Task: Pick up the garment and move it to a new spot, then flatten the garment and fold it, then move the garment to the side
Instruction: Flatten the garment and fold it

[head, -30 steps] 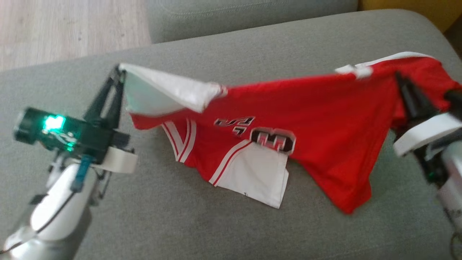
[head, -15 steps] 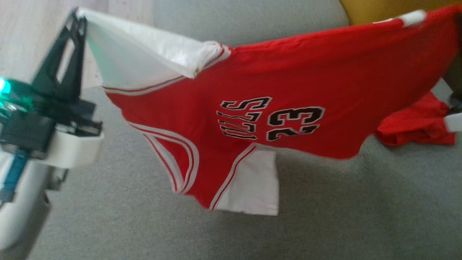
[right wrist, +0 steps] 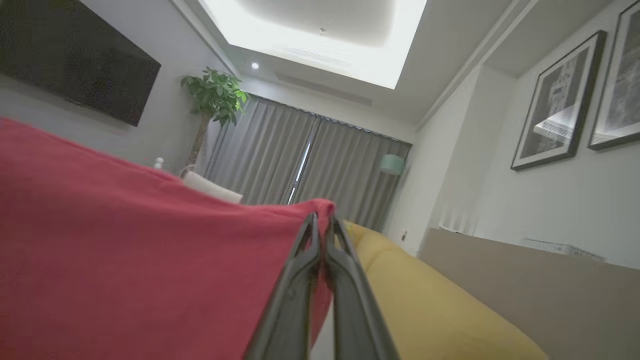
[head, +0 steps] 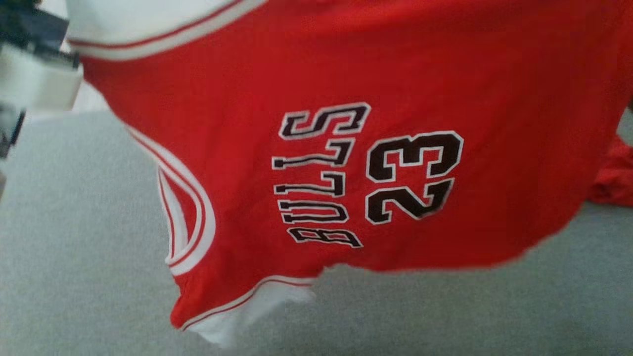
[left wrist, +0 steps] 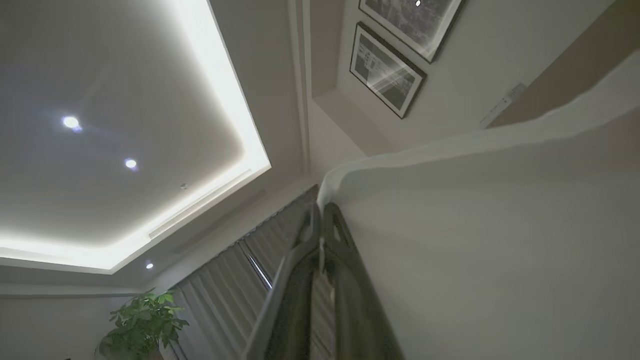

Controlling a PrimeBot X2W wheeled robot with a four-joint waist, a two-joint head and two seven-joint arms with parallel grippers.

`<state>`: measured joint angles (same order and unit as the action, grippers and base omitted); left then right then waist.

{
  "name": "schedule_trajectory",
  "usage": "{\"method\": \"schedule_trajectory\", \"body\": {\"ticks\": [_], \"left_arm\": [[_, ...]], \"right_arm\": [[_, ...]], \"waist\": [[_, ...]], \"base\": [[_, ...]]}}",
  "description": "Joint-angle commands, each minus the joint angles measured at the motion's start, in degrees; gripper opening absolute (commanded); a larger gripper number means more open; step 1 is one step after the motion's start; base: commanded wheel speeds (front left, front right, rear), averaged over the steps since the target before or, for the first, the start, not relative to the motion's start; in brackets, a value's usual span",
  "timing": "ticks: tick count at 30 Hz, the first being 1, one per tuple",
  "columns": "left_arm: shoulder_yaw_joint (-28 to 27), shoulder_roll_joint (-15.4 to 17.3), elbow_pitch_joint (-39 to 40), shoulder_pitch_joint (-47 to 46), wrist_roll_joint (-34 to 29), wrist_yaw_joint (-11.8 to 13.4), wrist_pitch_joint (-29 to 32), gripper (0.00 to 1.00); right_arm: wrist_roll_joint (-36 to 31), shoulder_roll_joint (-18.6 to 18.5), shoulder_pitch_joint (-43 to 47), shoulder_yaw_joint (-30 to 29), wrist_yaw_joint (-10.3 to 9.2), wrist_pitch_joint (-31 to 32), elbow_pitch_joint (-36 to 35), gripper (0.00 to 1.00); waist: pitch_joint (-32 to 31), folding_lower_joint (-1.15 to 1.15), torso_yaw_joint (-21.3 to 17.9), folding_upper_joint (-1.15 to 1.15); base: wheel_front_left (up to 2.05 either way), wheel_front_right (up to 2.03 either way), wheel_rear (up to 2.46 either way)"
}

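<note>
A red-and-white basketball garment (head: 395,74) hangs in the air above a grey sofa cushion (head: 74,277), stretched broadside between the robot's two arms. A red fold at its right end trails down towards the seat. The left gripper (left wrist: 320,215) has its fingers pressed together on a white edge of the cloth, and the right gripper (right wrist: 322,225) pinches a red edge the same way.

The fabric looks light, thin and limp, sagging between the two holds and perhaps a little slick. It is best taken by hems or corners along one edge so the rest drapes flat when lowered.

Black letters outlined in white read "BULLS" (head: 316,173), beside the number "23" (head: 413,178). Both are turned sideways in the head view.
</note>
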<state>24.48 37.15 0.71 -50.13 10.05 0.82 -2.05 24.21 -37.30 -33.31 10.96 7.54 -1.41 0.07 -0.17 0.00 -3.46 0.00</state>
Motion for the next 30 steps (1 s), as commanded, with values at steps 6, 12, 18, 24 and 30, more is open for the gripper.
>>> {"method": "schedule_trajectory", "body": {"ticks": [6,12,18,24,30], "left_arm": [[1.32,-1.9,-15.75,-18.61,-3.7,-4.23,-1.67,0.0],[2.09,-5.48,-27.0,-31.71,-7.17,-3.11,-7.26,0.0],[2.77,-9.34,-34.78,-41.3,-9.14,-1.02,-11.91,0.0],[4.29,-10.44,-35.76,-39.56,-9.3,-0.55,-12.88,0.0],[5.77,-8.85,-29.37,-28.03,-8.33,0.43,-12.93,0.0]], "right_arm": [[2.48,-1.34,-17.64,10.53,-0.05,-3.01,11.31,0.0],[1.37,-0.63,-32.15,16.17,-0.05,-8.72,22.32,0.0],[-1.75,0.14,-42.49,18.99,-0.05,-13.1,32.62,0.0],[-1.64,-0.7,-42.71,20.22,-0.05,-13.55,33.05,0.0],[0.55,-1.92,-35.64,20.12,-0.05,-13.57,31.05,0.0]], "waist": [[13.56,0.0,2.39,0.0],[21.04,0.0,2.56,0.0],[25.29,0.0,2.85,0.0],[29.14,0.0,4.21,0.0],[29.79,0.0,5.53,0.0]], "base": [[0.0,0.0,0.0],[0.0,0.0,0.0],[0.0,0.0,0.0],[0.0,0.0,0.0],[0.0,0.0,0.0]]}}
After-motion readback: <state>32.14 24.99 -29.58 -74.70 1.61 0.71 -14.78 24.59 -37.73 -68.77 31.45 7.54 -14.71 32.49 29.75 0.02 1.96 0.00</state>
